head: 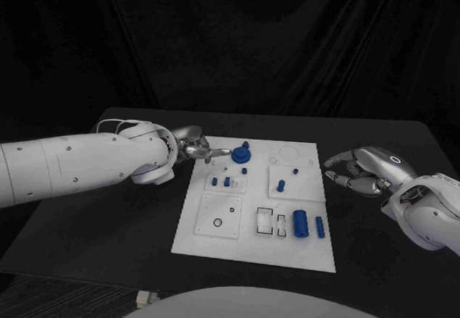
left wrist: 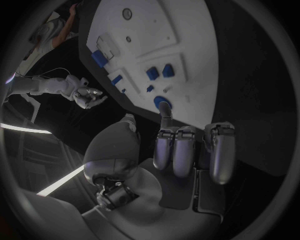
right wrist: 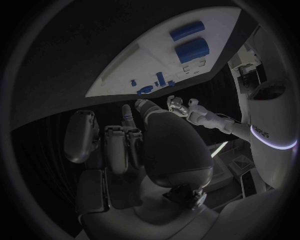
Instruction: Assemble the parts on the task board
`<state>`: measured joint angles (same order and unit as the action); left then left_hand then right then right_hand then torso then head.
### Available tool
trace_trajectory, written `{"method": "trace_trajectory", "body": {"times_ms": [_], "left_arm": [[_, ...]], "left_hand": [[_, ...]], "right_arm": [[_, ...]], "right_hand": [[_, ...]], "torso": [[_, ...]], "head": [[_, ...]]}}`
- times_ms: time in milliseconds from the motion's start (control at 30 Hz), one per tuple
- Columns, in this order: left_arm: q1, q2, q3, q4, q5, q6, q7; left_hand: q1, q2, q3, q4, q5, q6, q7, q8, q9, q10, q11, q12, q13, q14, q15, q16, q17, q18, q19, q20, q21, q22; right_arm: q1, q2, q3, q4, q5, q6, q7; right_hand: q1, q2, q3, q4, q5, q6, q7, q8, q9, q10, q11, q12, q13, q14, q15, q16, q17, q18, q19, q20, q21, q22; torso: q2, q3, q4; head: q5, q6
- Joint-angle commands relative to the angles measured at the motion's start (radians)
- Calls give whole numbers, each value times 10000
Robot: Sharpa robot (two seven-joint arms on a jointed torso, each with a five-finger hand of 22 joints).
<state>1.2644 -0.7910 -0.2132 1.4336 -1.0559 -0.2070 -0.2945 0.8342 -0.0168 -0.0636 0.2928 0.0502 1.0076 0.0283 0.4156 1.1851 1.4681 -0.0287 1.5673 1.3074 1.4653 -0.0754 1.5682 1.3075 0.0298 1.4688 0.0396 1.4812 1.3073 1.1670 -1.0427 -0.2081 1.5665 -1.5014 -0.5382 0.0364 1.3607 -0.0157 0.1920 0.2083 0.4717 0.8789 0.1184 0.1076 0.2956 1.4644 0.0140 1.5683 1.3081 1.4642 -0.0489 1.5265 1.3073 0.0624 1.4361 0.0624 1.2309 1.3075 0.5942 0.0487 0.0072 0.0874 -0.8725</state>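
Looks like the left robot hand (head: pixel 194 148) is going for the round blue part (head: pixel 241 156) at the far end of the white board (head: pixel 297 254), mid-table (head: pixel 101 216). I'd come in slow and line the fingertips up over it before pinching. One finger reaches toward it, the rest are curled, nothing held. The right robot hand (head: pixel 357 171) hovers just off the board's right edge, fingers loosely curled, holding nothing.

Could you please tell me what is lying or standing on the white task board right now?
On the task board are small blue parts: a round one near the left hand, pegs, and two cylinders. Anything beneath the board is hidden.
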Motion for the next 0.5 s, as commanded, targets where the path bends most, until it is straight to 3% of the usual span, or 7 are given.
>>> {"method": "trace_trajectory", "body": {"times_ms": [33,200,267,333,367,400,500], "left_arm": [[234,-25,13,-45,617,-1268,1494],[563,58,13,-359,1349,-1617,3284],[611,180,11,-553,1354,-1640,4338],[615,316,9,-744,977,-1612,5142],[570,439,8,-900,232,-1570,5616],[551,476,7,-943,-53,-1563,5689],[398,740,6,-1240,-2194,-1565,5880]], "left_hand": [[-237,-14,-373,11,-28,-108,-5,58,85,1027,-71,35,2634,1055,-57,26,2633,-93,612,-85,114,2366],[943,659,-312,-117,80,-539,102,-91,130,1027,24,35,2634,1055,35,26,2633,-71,543,-34,25,2334],[3019,884,260,-692,1596,-1496,357,-873,-414,404,290,-424,2153,1055,249,26,2633,80,88,112,-633,2118],[4658,757,760,-655,1811,-1710,859,-1993,-2008,-2054,701,-2549,291,996,543,-10,2569,220,-496,378,-1334,1903],[5345,684,1051,-621,1984,-1775,864,-2391,-2689,-4768,813,-5377,-1960,-171,779,-791,1347,352,-913,435,-1855,1741],[5884,529,1312,-676,1681,-2133,1163,-2794,-3124,-6540,825,-7755,-3680,-2103,882,-2308,-628,433,-1226,491,-2245,1621],[6605,-556,1396,-781,477,-4223,880,-3527,-4876,-8855,1666,-11226,-6165,-2484,1398,-3303,-1704,436,-1561,1007,-2749,1455]], "right_arm": [[-2,-49,5,48,-6,-218,-180],[2,-91,6,106,-5,-296,-164],[3,-111,6,146,-3,-385,-93],[3,-135,6,184,8,-483,-7],[2,-153,6,219,23,-561,74],[2,-157,6,228,28,-584,99],[0,-185,6,296,52,-706,232]], "right_hand": [[-4,-56,77,1,59,36,-21,10,-6,1064,55,25,2627,923,25,-31,2213,126,-28,0,-20,1598],[-5,-57,77,1,56,45,-22,15,-4,1064,55,25,2627,922,25,-35,2209,127,-30,0,-25,1597],[-5,-57,77,1,56,45,-22,15,-4,1064,55,25,2627,922,25,-35,2209,127,-30,0,-25,1597],[-5,-59,79,-1,54,62,-26,24,-2,1064,54,25,2627,928,25,-17,2225,121,-17,0,4,1606],[-7,-73,83,-11,59,120,-39,54,7,1060,44,22,2622,951,17,55,2289,90,48,-5,147,1652],[-7,-78,88,-17,64,145,-45,67,9,1014,39,-16,2568,958,11,76,2307,80,72,-8,197,1668],[-3,-87,97,-27,80,165,-51,77,10,1011,34,-18,2564,966,5,98,2326,68,100,-13,251,1687]], "torso": [[3,0,2],[3,0,2],[3,-1,2],[3,-1,2],[3,0,2],[3,0,2],[5,1,0]], "head": [[20,-1],[17,-1],[17,-1],[21,-1],[21,-1],[19,-1],[9,-1]]}}
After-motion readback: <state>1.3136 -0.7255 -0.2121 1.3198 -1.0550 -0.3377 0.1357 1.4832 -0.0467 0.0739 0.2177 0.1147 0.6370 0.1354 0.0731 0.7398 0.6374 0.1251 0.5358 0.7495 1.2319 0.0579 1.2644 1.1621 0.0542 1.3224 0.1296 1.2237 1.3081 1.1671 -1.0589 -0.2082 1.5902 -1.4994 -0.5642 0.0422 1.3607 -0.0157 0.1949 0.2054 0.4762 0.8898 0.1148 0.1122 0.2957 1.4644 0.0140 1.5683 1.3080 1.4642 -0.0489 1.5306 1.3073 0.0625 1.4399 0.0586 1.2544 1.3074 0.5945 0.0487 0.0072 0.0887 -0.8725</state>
